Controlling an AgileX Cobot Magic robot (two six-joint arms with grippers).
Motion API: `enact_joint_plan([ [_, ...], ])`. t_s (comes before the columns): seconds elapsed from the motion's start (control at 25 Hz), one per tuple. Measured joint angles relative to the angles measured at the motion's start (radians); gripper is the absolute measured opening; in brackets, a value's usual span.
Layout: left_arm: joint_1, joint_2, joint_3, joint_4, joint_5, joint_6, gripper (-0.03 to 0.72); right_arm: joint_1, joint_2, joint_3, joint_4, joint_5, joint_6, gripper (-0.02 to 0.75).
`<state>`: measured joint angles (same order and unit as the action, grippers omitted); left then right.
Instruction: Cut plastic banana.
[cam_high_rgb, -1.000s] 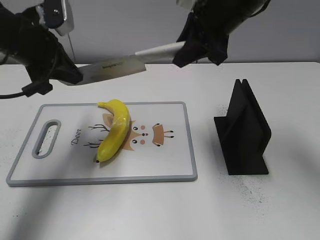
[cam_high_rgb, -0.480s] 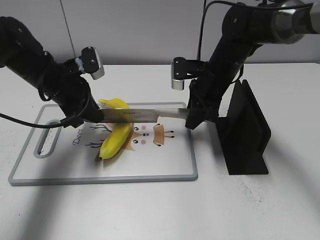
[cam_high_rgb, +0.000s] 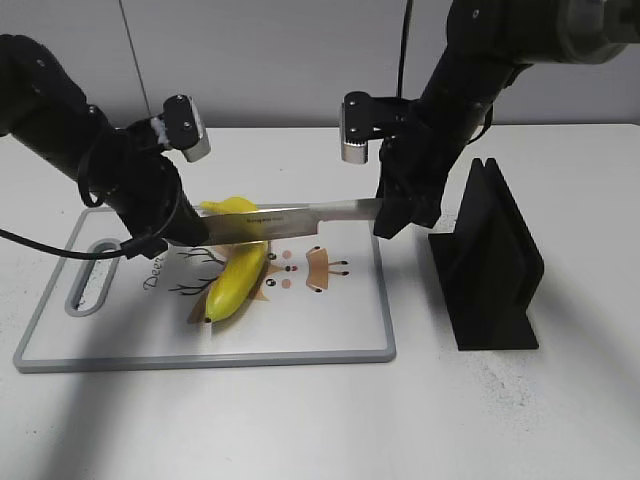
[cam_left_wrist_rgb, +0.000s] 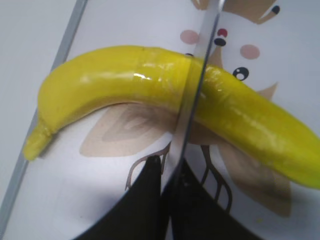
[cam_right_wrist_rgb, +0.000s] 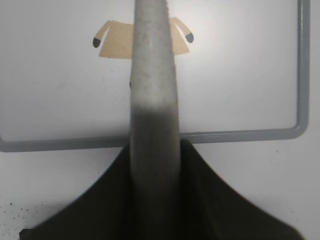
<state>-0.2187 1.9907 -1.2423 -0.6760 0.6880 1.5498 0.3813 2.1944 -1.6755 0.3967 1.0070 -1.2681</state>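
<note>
Board (cam_high_rgb: 340, 335) edge lies beyond knife (cam_high_rgb: 290, 222) across plastic banana (cam_high_rgb: 235, 280).

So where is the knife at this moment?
In the exterior view the knife lies level across the banana on the cutting board, its handle in the right gripper, its tip in the left gripper.

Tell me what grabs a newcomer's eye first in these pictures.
The glossy yellow plastic banana lies on the white, grey-rimmed cutting board, with a long white-handled knife laid across its middle. Both black grippers hold that knife: the right gripper on the handle, the left gripper at the blade's tip. A black slotted stand sits right of the board.
</note>
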Motion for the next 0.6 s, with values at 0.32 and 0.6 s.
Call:
enact_joint_plan([
  [0.32,-0.008,-0.131,0.006,0.030,0.006,-0.016,0.016,0.002,-0.155,0.003,-0.007,0.003,0.001,0.174],
  [0.6,-0.008,-0.257,0.003,0.047,0.095,-0.025,-0.001,0.009,-0.280,0.005,-0.002,0.036,-0.002,0.174],
])
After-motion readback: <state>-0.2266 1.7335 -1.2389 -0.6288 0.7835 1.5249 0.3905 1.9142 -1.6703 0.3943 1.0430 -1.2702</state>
